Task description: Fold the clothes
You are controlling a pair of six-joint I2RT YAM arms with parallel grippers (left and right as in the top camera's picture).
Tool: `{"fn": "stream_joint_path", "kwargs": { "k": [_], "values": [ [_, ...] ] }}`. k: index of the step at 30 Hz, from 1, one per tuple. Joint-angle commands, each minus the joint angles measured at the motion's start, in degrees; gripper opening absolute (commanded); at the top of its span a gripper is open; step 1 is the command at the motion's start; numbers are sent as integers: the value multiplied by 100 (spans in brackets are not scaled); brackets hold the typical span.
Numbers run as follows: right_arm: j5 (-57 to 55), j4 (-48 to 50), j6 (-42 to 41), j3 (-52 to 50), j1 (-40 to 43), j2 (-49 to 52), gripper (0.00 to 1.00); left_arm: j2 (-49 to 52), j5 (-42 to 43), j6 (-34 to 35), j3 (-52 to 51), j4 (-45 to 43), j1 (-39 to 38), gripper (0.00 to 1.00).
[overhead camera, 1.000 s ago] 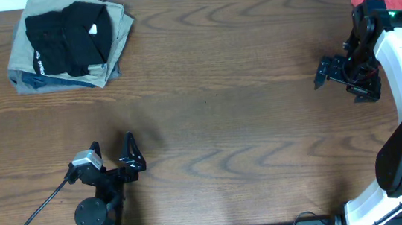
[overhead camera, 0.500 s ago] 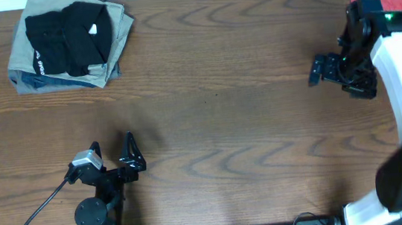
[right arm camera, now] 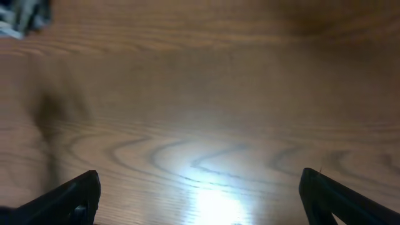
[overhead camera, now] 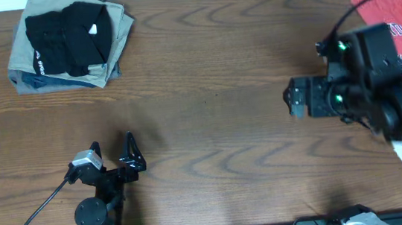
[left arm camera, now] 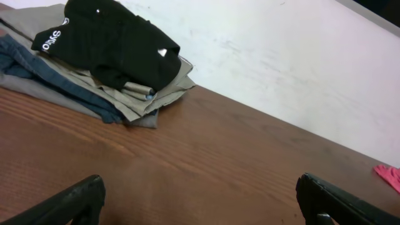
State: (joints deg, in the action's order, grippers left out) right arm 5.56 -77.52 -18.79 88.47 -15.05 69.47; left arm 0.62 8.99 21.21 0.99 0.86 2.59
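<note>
Black shirt (overhead camera: 68, 40) sits bundled on the khaki trousers (overhead camera: 116, 50) at upper left, but folding isn't done yet. Both pincers gape empty: left gripper (overhead camera: 112, 146) lower left, right gripper (overhead camera: 295, 99) at right over bare table (overhead camera: 212, 74). Overhead gives the crumpled red T-shirt (overhead camera: 388, 3) upper right, which the right wrist view misses; the left wrist view shows the pile edge-on, blue cloth (left arm camera: 37, 69) beneath.

1 black shirt (overhead camera: 66, 37). 1 folded khaki trousers (overhead camera: 119, 31). 1 blue garment (left arm camera: 25, 62). 1 red T-shirt (overhead camera: 392, 10). 2 grippers: left gripper (overhead camera: 113, 148), right gripper (right arm camera: 200, 200). 1 table (overhead camera: 218, 66).
</note>
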Motion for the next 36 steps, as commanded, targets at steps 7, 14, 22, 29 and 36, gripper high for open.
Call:
{"fn": "stream_joint_path", "kwargs": {
  "k": [7,14,22,29,36],
  "values": [
    [-236,-11,63,-44,350,-1217,99,-39,83,9,-76,227,24,98],
    [-111,1104,44,-1574,981,-2693,99,-39,83,9,-76,227,24,98],
    [785,3226,44,-4188,1700,-4922,99,-39,83,9,-76,227,24,98],
    [828,4334,39,-5779,1921,-6216,99,-39,81,9,-76,227,24,98],
    [1058,5556,39,-6981,1917,-6843,99,-39,83,9,-76,227,24,98]
  ]
}}
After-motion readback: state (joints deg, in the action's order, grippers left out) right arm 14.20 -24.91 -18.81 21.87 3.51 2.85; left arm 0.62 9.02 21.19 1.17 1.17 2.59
